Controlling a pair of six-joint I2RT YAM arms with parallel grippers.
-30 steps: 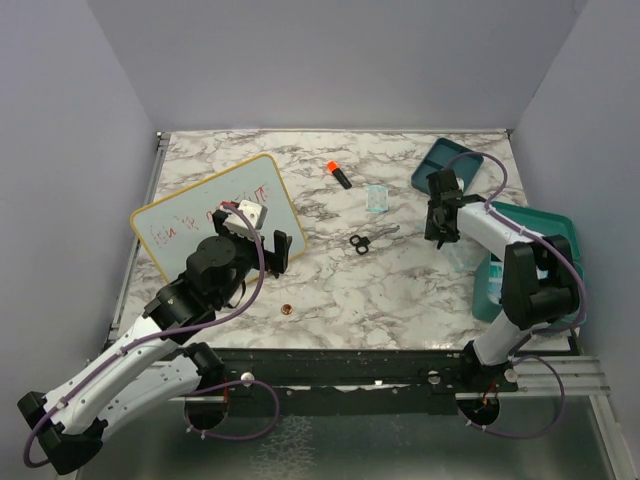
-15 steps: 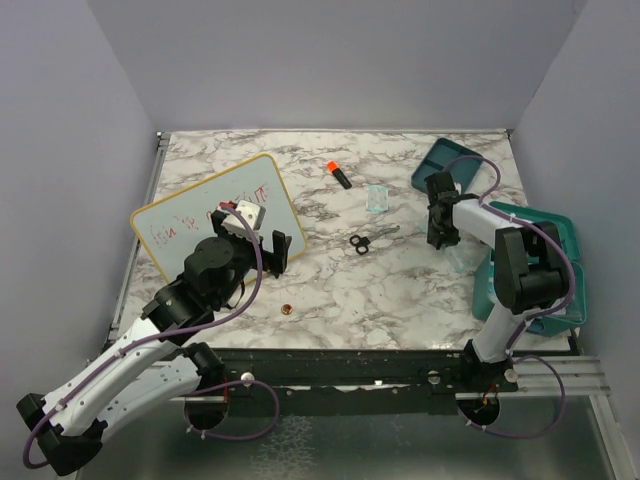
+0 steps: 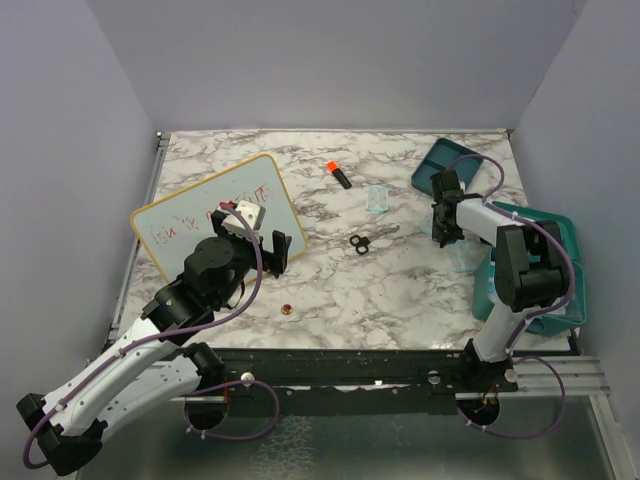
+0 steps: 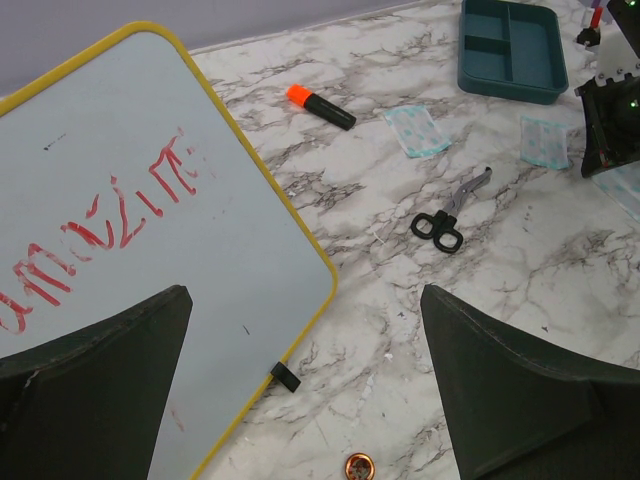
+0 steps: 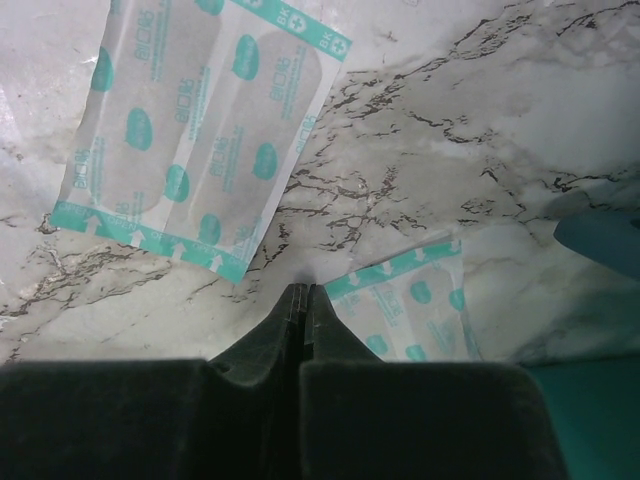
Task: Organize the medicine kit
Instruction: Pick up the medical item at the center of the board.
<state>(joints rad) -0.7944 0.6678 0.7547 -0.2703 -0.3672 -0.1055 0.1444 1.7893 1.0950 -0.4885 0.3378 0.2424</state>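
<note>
The teal medicine kit case lies open at the right table edge. Its divided tray insert sits at the back right and also shows in the left wrist view. My right gripper is shut and empty. In the right wrist view its tips rest on the marble between two bandage packets, one large and one smaller beside the case edge. My left gripper is open and empty over the whiteboard's corner.
Black scissors, an orange marker and another bandage packet lie mid-table. A copper coin lies near the front edge. The yellow-framed whiteboard covers the left side, partly under my left arm.
My right gripper has shifted slightly to the right and back, toward the tray insert, and closed. The left arm has not moved.
</note>
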